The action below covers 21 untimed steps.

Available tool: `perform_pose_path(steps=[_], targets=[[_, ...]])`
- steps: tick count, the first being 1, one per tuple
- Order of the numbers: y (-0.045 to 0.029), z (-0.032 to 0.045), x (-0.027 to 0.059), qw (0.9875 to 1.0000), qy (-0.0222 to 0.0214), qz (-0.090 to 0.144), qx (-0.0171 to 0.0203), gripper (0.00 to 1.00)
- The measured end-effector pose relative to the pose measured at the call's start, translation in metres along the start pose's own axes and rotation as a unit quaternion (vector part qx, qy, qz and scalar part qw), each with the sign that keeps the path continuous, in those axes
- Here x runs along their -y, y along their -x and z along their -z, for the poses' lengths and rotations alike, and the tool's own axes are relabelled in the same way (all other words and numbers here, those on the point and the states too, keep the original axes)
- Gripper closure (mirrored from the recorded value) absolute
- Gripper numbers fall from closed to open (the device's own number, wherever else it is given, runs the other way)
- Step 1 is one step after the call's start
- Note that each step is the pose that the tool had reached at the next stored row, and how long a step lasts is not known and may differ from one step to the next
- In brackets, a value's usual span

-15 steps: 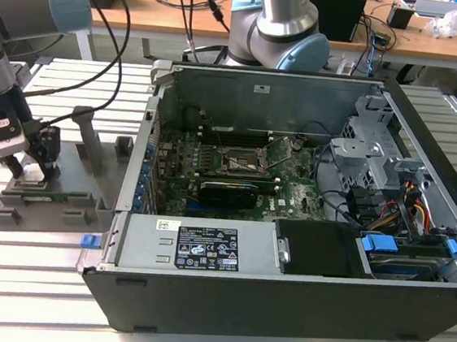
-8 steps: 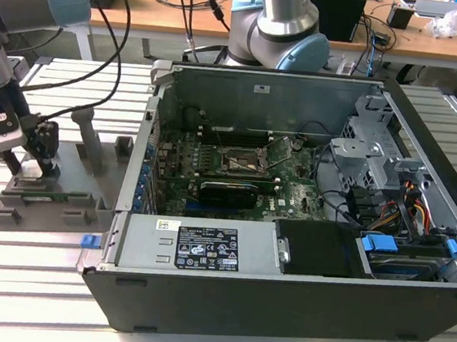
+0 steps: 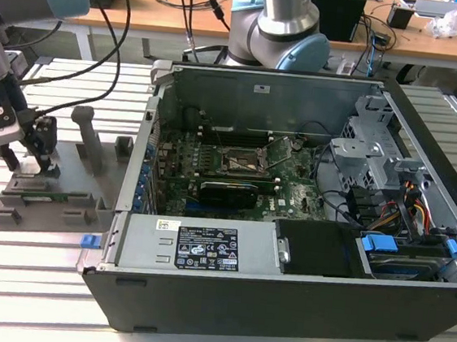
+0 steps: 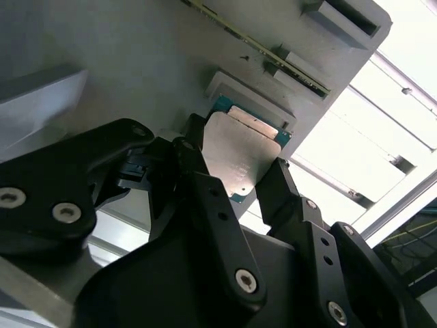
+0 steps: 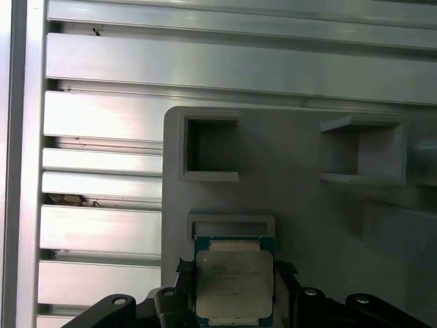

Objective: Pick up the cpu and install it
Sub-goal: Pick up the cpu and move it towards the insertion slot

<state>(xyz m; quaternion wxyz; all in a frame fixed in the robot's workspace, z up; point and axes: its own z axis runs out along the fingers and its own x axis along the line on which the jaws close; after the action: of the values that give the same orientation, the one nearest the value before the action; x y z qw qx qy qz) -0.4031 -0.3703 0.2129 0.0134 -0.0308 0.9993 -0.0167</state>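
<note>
The cpu [image 5: 233, 285], a flat square chip with a dull silver top and a thin green rim, lies in a shallow pocket of the grey fixture plate [image 5: 300, 205]. In both wrist views my gripper [image 4: 235, 162] straddles it, one black finger [image 4: 198, 164] against one side edge and the other finger [image 4: 278, 188] against the opposite edge. In the exterior view the gripper [image 3: 26, 164] is low over the fixture plate [image 3: 81, 173] at the exterior view's left. The square socket frame [image 3: 243, 161] sits on the motherboard inside the open computer case.
The open computer case [image 3: 304, 228] lies to the right of the fixture plate in the exterior view, its side wall [image 3: 135, 169] close by. Upright posts [image 3: 88, 133] stand on the plate beside the gripper. Slatted aluminium table [image 3: 29, 281] runs underneath. Cables [image 3: 102, 51] hang behind.
</note>
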Motion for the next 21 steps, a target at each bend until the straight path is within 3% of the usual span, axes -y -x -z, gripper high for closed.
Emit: perform_pose_path(steps=[21], targets=[[0.0007,0.0274,0.0009,1.0000,0.0000,0.000,0.0000,0.45]])
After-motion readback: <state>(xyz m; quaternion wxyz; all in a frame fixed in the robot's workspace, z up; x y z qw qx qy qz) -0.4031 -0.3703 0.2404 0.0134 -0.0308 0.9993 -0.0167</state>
